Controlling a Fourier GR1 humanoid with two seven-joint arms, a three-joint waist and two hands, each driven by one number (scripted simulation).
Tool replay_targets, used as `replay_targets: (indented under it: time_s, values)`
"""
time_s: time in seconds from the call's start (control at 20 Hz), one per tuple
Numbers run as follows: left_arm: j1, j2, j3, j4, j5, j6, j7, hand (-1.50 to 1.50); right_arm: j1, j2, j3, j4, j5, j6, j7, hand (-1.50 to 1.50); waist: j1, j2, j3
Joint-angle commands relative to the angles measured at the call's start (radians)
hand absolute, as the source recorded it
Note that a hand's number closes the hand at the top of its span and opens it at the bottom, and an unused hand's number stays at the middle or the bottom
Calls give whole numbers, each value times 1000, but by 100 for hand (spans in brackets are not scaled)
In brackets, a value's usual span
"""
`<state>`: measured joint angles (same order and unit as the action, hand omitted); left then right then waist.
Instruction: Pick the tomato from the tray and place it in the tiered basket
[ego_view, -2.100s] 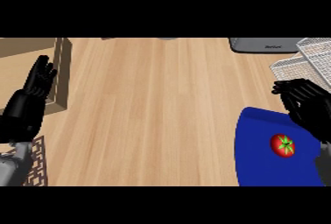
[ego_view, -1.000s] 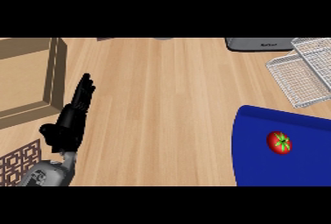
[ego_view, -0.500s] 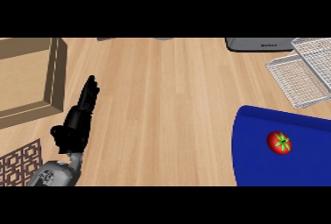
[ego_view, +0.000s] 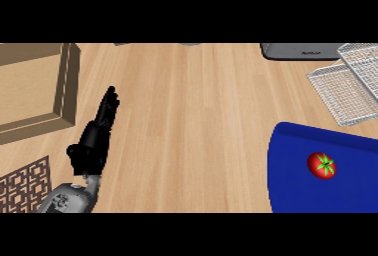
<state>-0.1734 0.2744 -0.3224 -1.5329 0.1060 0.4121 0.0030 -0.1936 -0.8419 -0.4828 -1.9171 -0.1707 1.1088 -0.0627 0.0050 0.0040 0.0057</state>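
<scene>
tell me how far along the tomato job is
Nothing looks done yet: the red tomato with a green stem lies on the blue tray. Nothing is in hand; the black left hand is open over the wooden counter. Picking and placing in the wire tiered basket remain.

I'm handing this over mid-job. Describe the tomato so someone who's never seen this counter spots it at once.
Look at the wooden counter, then its lower right corner, where a bright blue tray lies below the wire-mesh basket. The tomato sits on that tray near the view's right edge. It is the only thing on the tray: small, round and red, with a green star-shaped stem.
</scene>
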Motion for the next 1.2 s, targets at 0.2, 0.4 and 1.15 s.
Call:
replay_targets:
  time_s: [0.2,0.4,1.15]
  values:
    - [-9,-23,16,27,-1,-8,-22,0,88,-20,65,-81,234,119,-215,-150,0,2,-1]
    - [-19,-38,0,9,-34,19,15,0,141,-51,124,-100,339,53,-288,-150,-4,0,0]
    - [-23,-29,33,-31,-49,-16,68,0,292,-243,308,130,727,-473,-718,-150,1,-2,-4]
